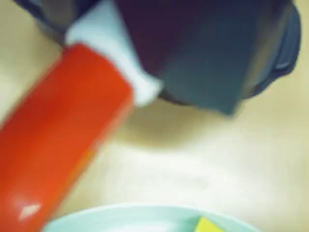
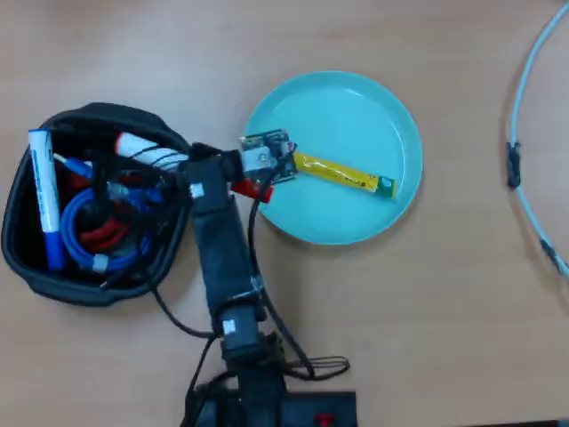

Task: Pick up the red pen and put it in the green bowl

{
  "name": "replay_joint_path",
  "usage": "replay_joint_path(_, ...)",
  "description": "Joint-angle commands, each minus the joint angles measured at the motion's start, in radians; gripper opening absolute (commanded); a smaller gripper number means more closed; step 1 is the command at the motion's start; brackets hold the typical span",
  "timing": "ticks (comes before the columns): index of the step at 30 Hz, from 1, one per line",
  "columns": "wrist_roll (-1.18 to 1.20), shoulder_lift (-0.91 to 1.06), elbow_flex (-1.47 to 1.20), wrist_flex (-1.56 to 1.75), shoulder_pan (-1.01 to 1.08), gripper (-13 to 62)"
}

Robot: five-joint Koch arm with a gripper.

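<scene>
Clamped on the red pen (image 1: 63, 130), the end effector (image 2: 253, 178) hangs just short of the near rim of the green bowl (image 2: 356, 116); a yellow sachet (image 2: 342, 174) lies inside, just beyond it, a black container (image 2: 22, 258) behind on the bench (image 2: 444, 311).

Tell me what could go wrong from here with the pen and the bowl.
1. In the overhead view the red pen sits only at the green bowl's left rim, so an early release could drop it on the table.
2. The yellow sachet already lies in the bowl; the pen may land on it or knock it.
3. The black container is close behind; a swing might bump it.
</scene>
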State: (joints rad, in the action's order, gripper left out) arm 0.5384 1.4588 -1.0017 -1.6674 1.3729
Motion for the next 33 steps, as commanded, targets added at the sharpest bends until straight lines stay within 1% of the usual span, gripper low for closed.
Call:
replay_joint_path(1, -0.040, 0.075, 0.028, -0.003, 0.048, -6.3)
replay_joint_path(6, -0.196, 0.075, 0.014, 0.020, 0.120, -6.4)
replay_joint_path(15, -0.357, 0.066, 0.006, 0.118, 0.268, -6.4)
replay_joint_path(21, -0.388, 0.061, -0.049, 0.268, 0.360, -6.4)
replay_joint_path(29, -0.388, 0.040, -0.213, 0.543, 0.488, -6.4)
replay_joint_path(33, -0.388, 0.025, -0.236, 0.640, 0.534, -6.4)
